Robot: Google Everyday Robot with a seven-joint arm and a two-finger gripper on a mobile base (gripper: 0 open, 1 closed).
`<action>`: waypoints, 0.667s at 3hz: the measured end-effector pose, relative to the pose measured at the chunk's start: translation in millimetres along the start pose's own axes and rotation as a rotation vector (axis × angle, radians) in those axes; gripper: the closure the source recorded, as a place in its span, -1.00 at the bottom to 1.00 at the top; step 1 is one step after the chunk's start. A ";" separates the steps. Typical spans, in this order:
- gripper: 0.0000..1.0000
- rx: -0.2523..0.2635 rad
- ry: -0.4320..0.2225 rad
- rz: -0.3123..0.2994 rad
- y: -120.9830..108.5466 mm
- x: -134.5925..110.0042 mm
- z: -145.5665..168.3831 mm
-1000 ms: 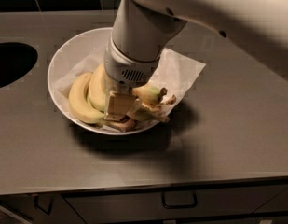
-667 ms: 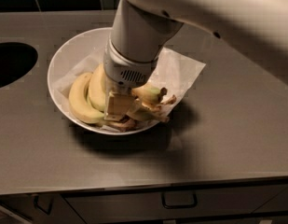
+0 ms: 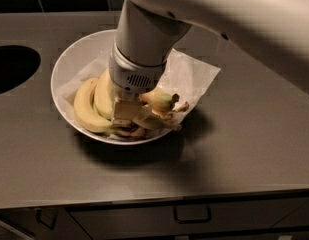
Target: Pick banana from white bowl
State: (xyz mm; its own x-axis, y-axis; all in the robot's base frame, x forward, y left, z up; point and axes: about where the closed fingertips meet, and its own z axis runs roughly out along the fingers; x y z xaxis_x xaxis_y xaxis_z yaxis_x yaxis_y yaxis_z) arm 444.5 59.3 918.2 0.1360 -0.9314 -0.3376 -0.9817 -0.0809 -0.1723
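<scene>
A large white bowl (image 3: 69, 66) sits on the grey counter, lined with white paper (image 3: 191, 79). A bunch of yellow bananas (image 3: 89, 106) lies in its front part, stems pointing right (image 3: 169, 101). My gripper (image 3: 131, 115) reaches straight down into the bowl from the white arm above and sits on the middle of the bunch. The arm's wrist hides most of the bowl's centre.
A dark round hole (image 3: 11, 66) is cut in the counter at the left. The counter's front edge runs along the bottom, with drawers and a handle (image 3: 191, 214) below. Dark tiles line the back wall.
The arm and gripper stand almost as before in the bowl. The bananas have not visibly moved.
</scene>
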 end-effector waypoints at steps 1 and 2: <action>1.00 0.000 0.000 0.000 0.0 0.0 0.0; 1.00 0.000 0.000 0.000 0.0 0.0 -0.1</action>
State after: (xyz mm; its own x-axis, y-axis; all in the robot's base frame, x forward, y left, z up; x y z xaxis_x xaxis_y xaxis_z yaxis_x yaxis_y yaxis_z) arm 444.5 59.3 918.3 0.1360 -0.9314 -0.3376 -0.9817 -0.0808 -0.1725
